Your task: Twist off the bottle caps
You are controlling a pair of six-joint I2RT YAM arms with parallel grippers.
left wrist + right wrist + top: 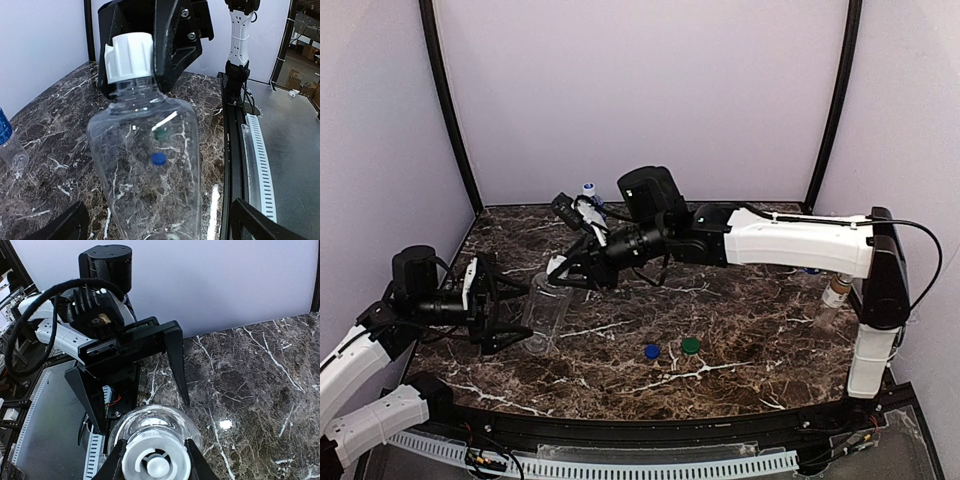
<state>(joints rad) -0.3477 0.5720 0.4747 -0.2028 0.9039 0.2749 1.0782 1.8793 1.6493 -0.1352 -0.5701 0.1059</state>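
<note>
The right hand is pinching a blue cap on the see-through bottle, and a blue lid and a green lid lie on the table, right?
No. The ribbed cap on the plain clear plastic bottle is white, not blue; the left wrist view shows it. The right hand pinches it, and a round blue lid and green lid lie on the dark marble table.

Dark marble table point(750, 380) with blue cap point(652, 351) and green cap point(691, 345) close together near front.
</note>
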